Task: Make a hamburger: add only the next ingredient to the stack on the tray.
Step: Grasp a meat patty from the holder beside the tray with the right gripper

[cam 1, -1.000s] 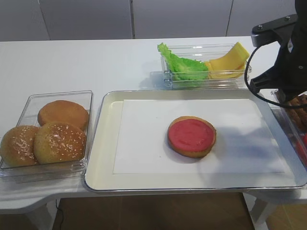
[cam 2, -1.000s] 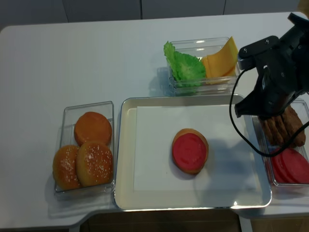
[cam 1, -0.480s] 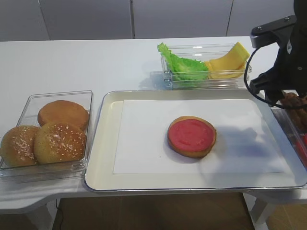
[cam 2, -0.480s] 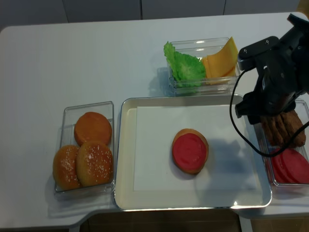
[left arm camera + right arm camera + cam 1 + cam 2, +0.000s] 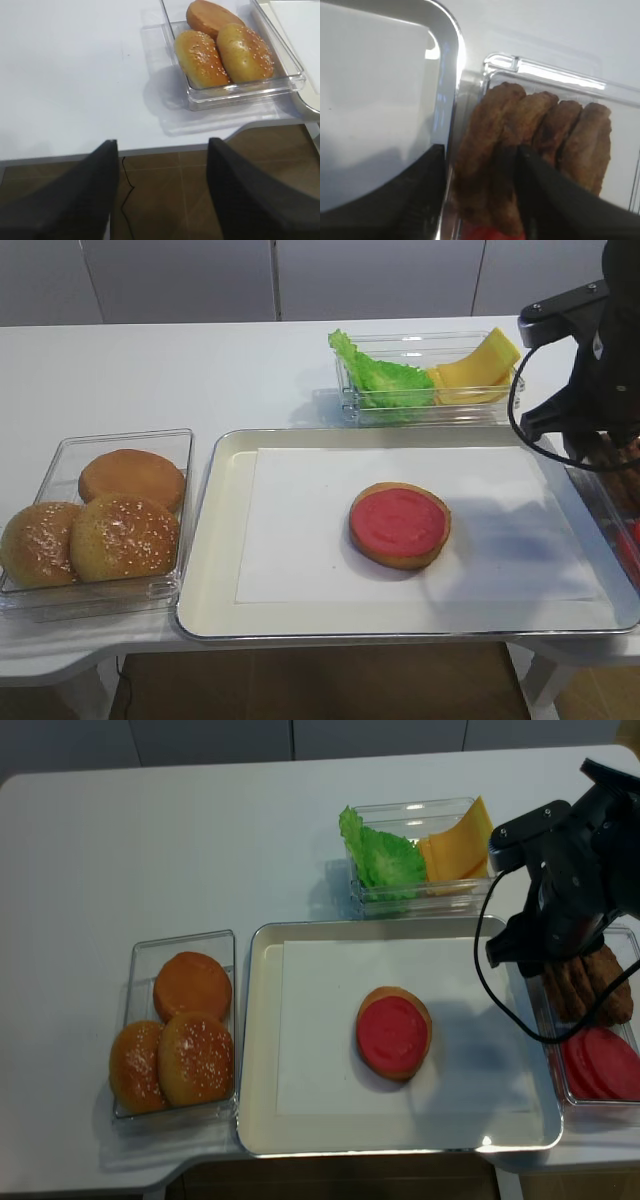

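A: From the high view, what differs around the tray (image 5: 215, 570)?
B: The right hand (image 5: 600, 445) sits lower over the far-right bin than a second ago; the stack (image 5: 399, 524) rests unmoved mid-tray.

A: And the wrist view?
B: The right hand's fingers (image 5: 540, 175) stand apart, straddling the leftmost upright patty (image 5: 482, 150), not clamped. The bin's (image 5: 545, 70) wall sits just beside the tray's rim.

A: The left hand (image 5: 160, 195)?
B: Spread open below the bun bin (image 5: 240, 92), off the table (image 5: 75, 75) edge.

A: Anything unclear?
B: In the realsense view the arm hides the patties' (image 5: 585, 985) tops.
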Controlling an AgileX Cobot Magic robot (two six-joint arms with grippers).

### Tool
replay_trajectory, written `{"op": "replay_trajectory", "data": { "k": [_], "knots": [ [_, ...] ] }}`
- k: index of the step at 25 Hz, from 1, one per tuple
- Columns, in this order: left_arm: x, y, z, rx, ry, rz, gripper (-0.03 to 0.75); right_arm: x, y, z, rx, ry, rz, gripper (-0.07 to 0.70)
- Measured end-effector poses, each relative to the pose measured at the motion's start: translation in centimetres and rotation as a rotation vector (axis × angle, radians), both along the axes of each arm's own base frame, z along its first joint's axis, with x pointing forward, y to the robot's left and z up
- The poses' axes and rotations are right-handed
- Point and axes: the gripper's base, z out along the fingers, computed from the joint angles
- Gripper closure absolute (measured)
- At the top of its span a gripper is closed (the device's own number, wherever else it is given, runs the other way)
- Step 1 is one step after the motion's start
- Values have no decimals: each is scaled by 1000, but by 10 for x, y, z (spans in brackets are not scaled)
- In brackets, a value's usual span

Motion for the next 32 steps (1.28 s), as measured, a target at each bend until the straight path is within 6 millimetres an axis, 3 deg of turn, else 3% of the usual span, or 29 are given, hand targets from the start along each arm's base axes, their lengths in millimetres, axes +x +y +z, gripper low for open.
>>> {"op": "replay_trajectory", "data": {
  "k": [18, 32],
  "knots": [
    [0, 0, 0, 0, 0, 0, 299, -3, -2, -1, -10, 26, -28, 503],
    [0, 0, 0, 0, 0, 0, 299, -3, -2, 0, -11, 28, -36, 510]
  ]
}}
